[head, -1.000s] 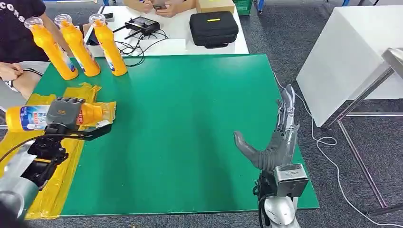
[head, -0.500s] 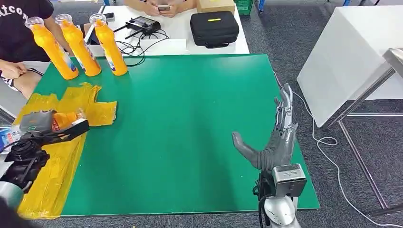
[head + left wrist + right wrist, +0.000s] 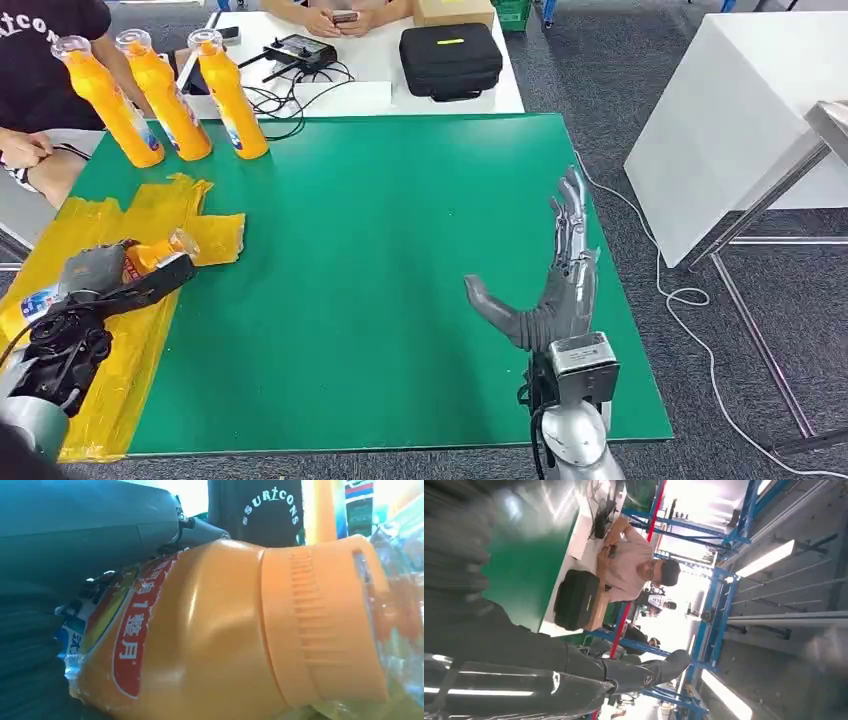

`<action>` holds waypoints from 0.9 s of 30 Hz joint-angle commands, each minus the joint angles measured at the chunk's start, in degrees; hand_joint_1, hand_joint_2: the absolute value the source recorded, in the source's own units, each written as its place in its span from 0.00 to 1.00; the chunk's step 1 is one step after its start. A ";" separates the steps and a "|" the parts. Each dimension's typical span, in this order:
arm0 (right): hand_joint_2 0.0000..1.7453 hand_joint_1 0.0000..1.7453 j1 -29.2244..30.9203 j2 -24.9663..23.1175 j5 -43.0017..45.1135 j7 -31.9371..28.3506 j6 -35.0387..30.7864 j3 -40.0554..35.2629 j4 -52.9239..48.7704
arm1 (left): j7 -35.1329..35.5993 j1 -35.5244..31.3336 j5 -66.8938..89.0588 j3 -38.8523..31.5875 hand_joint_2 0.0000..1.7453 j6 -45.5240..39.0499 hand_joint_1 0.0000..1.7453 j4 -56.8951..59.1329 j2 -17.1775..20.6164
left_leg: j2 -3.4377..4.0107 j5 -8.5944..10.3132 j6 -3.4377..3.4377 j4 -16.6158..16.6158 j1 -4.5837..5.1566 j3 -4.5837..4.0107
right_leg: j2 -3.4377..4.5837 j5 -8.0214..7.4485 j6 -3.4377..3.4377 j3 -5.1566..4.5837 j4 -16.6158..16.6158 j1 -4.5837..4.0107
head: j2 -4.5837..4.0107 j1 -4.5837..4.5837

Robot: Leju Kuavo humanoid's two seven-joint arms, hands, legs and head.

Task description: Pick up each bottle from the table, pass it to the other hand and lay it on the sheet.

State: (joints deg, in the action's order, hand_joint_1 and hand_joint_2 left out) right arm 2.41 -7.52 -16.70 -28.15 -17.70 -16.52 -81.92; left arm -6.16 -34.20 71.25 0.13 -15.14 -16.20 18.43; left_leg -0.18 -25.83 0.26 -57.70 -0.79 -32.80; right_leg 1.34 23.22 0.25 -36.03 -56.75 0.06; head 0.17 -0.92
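While gripped on its side by the left robot hand [image 3: 92, 272], bottle [image 3: 150, 255] over the yellow sheet [image 3: 150, 215]; right robot hand [image 3: 545, 290] open, empty.

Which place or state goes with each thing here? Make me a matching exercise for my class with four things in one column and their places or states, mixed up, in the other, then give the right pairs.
Things:
1. left hand
2. right hand
3. three upright bottles
4. black case

Places or states:
A. on the white table beyond the green mat
B. open, fingers spread, holding nothing
C. standing in a row at the mat's far left corner
D. gripping an orange bottle over the yellow sheet

Pairs: 1-D, 2-B, 3-C, 4-A
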 commanded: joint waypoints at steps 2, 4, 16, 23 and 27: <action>1.00 0.00 2.59 0.34 -0.14 0.64 -0.26 -1.24 4.82 | -3.76 -2.25 -2.35 -5.85 1.00 -1.68 1.00 1.80 -6.10 | -0.22 -0.05 0.05 0.10 0.00 0.29 | -0.31 0.11 0.06 0.36 0.10 -0.02 | 0.00 0.00; 1.00 0.00 2.55 0.37 -0.13 0.64 -0.23 -1.26 4.94 | -4.68 -2.19 -2.48 -5.91 1.00 -1.60 1.00 1.72 -6.65 | -0.24 -0.06 0.06 0.11 -0.02 0.35 | -0.35 0.13 0.07 0.45 0.12 -0.05 | 0.00 0.02; 1.00 0.00 2.12 0.58 -0.21 0.63 -0.18 -1.27 5.26 | -6.60 -1.74 -2.28 -5.59 1.00 -1.53 0.96 1.64 -7.55 | -0.20 -0.25 0.08 0.33 -0.09 0.95 | -0.44 0.31 0.10 1.04 0.34 -0.13 | 0.00 0.00; 1.00 0.00 2.72 0.32 -1.37 0.81 -0.46 -0.77 6.16 | -9.67 -1.23 0.12 -2.68 1.00 1.78 0.00 1.52 -9.73 | -0.17 -0.09 0.06 0.14 -0.02 0.41 | -0.30 0.14 0.08 0.49 0.15 -0.04 | 0.00 0.00; 1.00 0.00 3.02 -0.29 -5.02 1.75 -1.91 -1.02 6.05 | -2.36 -1.32 6.92 2.63 1.00 0.18 0.00 2.34 -10.75 | -0.23 -0.07 0.06 0.07 -0.01 0.28 | -0.36 0.13 0.08 0.39 0.10 -0.04 | 0.00 0.00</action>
State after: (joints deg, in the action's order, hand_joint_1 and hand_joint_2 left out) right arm 3.00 -7.82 -18.25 -27.63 -18.03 -17.31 -79.47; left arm -16.02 -33.67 70.91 -3.96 -13.84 -16.20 11.01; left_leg -0.21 -25.83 0.26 -57.70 -0.79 -32.83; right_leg 1.29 23.22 0.25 -36.02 -56.75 0.07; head 0.17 -0.92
